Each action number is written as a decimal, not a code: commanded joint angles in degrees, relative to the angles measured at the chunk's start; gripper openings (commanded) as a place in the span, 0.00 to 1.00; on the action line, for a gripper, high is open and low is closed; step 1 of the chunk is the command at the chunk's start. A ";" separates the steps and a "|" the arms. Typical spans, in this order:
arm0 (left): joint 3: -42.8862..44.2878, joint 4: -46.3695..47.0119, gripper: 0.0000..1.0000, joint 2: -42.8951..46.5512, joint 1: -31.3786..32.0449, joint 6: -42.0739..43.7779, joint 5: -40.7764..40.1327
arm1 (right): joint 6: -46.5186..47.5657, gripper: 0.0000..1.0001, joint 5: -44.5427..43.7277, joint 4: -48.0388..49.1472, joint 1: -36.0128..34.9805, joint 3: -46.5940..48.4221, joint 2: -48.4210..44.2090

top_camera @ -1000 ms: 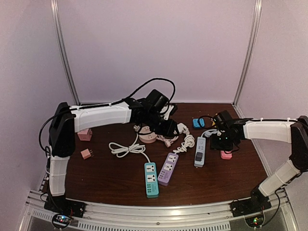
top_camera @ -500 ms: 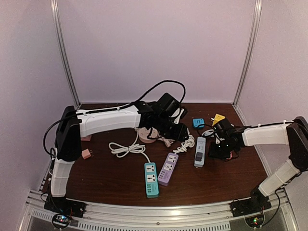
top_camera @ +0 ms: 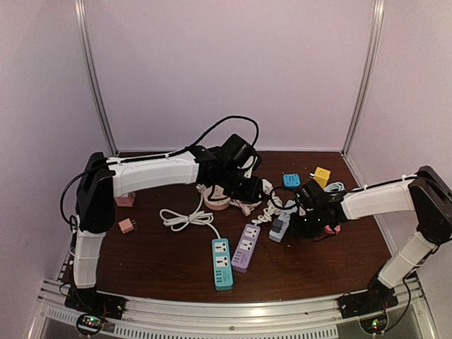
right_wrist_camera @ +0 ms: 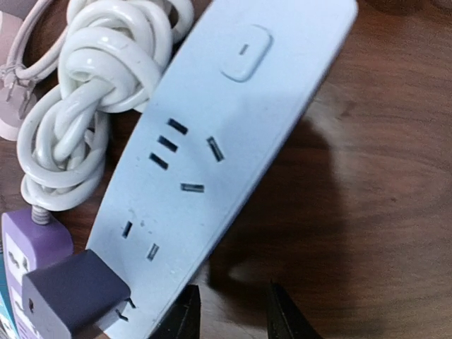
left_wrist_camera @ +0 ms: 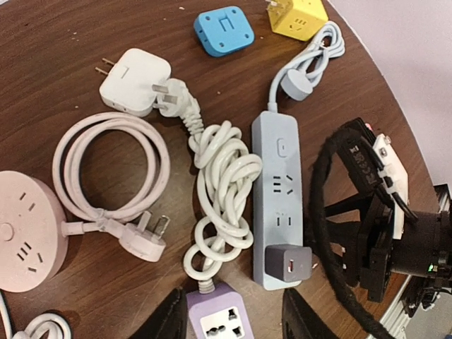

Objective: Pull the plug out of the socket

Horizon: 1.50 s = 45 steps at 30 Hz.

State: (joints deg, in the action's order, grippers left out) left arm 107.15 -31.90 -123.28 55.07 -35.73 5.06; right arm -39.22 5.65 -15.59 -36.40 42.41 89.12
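Beside the grey power strip [right_wrist_camera: 233, 141] bearing the plug [right_wrist_camera: 70, 293], the right pincer [right_wrist_camera: 229, 311] hangs released; left pincer [left_wrist_camera: 236, 318] likewise.

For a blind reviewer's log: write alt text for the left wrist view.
A pale blue power strip lies on a dark wooden table with a grey plug in its lower end, the black right arm close beside it. Left of the strip lie a knotted white cable, a white charger and a round pink socket.
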 commanded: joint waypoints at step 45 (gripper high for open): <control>26.29 -17.51 0.58 -19.71 3.72 20.35 -8.41 | -15.31 0.00 31.15 41.02 12.06 2.23 13.39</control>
State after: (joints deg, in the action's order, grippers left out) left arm 131.07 -49.19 -141.71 58.54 -16.99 -5.56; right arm -52.53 35.14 20.53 -24.18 43.90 101.08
